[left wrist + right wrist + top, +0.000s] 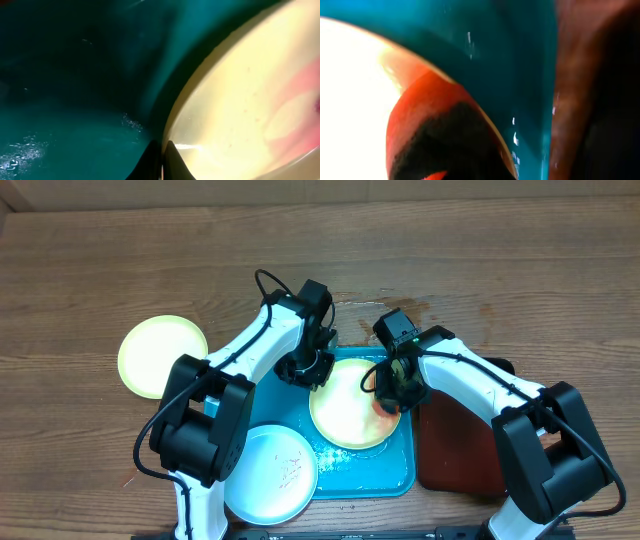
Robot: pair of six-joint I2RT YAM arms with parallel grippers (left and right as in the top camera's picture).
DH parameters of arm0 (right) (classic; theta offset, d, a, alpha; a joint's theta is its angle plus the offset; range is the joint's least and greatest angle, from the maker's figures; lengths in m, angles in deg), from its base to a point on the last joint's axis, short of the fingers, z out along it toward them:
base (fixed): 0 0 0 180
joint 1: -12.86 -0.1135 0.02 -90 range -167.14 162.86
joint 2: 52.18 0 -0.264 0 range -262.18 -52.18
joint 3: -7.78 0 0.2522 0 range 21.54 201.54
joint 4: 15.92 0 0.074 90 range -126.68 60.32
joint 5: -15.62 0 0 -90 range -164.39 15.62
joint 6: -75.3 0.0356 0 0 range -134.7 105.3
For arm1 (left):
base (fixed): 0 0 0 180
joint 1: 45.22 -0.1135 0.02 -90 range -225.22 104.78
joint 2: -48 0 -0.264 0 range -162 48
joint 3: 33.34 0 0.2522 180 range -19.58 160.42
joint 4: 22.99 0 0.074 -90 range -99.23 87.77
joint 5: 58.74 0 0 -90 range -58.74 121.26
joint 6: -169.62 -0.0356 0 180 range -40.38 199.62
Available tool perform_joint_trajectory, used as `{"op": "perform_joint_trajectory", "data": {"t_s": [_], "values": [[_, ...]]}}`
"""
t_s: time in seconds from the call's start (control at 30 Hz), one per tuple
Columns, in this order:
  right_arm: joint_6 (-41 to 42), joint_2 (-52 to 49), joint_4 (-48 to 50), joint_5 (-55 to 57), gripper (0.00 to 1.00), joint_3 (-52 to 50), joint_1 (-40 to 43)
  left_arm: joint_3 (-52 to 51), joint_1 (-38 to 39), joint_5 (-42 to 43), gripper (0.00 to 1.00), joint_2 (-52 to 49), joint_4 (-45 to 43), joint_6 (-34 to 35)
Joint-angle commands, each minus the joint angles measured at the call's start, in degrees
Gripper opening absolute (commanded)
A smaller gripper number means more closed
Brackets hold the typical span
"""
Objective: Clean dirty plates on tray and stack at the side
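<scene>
Clenched, my left gripper seems to pin the plate rim on the tray while my clenched right gripper rubs its red smear; next, I'd wipe inward.

You get a bright, even top view: light falls from above, and the arms drop only soft shadows on the wooden table. The yellow plate out on the wood glows so hard that it looks washed out. Wet spots shine on the blue tray. Your left wrist view is dim and blurry, with tiny sparkles. Your right wrist view is too close and fuzzy: the plate on the tray burns pure white, and the dark red tray sits in shadow.
</scene>
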Motion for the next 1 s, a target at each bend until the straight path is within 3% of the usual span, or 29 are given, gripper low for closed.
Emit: {"op": "perform_joint_trajectory", "data": {"t_s": [0.0, 0.3, 0.57, 0.97], "values": [[-6.97, -1.70, -3.63, -5.18, 0.04, -2.25, -0.55, -0.42, -0.63, -2.10, 0.04, -0.31, 0.11, 0.94], [-18.84, -1.68, -3.69, -11.21, 0.04, -2.21, -4.20, -0.42, -0.63, -2.10, 0.04, -0.31, -0.87, 1.51], [-20.20, -1.68, 3.96, -26.27, 0.04, -2.21, -4.83, -0.42, -0.63, -2.10, 0.04, -0.31, -0.87, 1.51], [0.55, -1.68, 14.78, -27.71, 0.04, -2.21, -3.41, -0.42, -0.63, -2.10, 0.04, -0.31, -0.52, 1.79]]}}
